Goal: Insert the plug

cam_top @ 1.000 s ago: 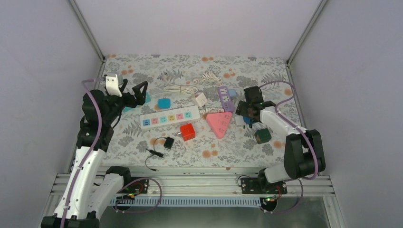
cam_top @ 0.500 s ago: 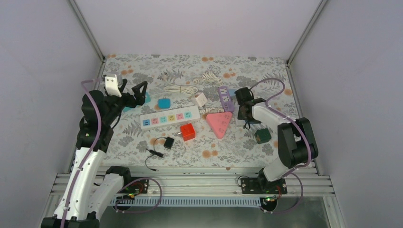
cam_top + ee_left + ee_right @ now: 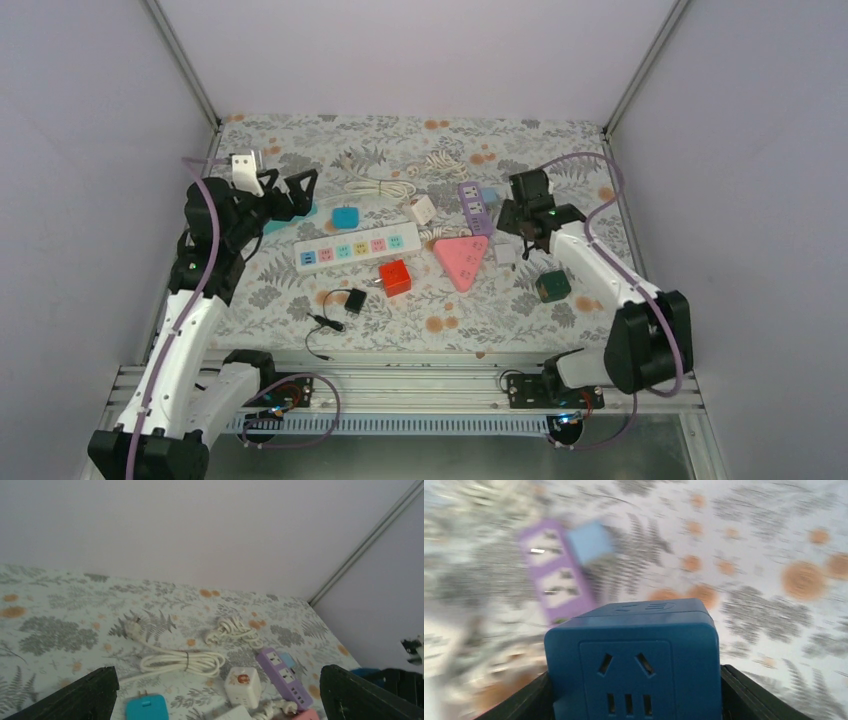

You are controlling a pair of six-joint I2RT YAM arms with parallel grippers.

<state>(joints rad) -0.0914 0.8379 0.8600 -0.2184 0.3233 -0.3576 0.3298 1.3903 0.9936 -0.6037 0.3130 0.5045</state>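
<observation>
A blue cube (image 3: 634, 655) (smooth plastic, round corners, plug holes on its face) is gripped between the two black fingers of the right claw (image 3: 520, 225). It is held on the right side of the table, near a long purple strip (image 3: 556, 575). A small pale blue block (image 3: 589, 542) is seen just beside that strip. Further left, a pink triangle (image 3: 462, 258) and a long white strip (image 3: 357, 246) with coloured squares are laid on the flowery cloth (image 3: 450, 310). A red cube (image 3: 395, 277) and a dark green cube (image 3: 552, 286) are set nearer. At the far left, the left claw (image 3: 283, 190) is spread wide, with nothing in it.
</observation>
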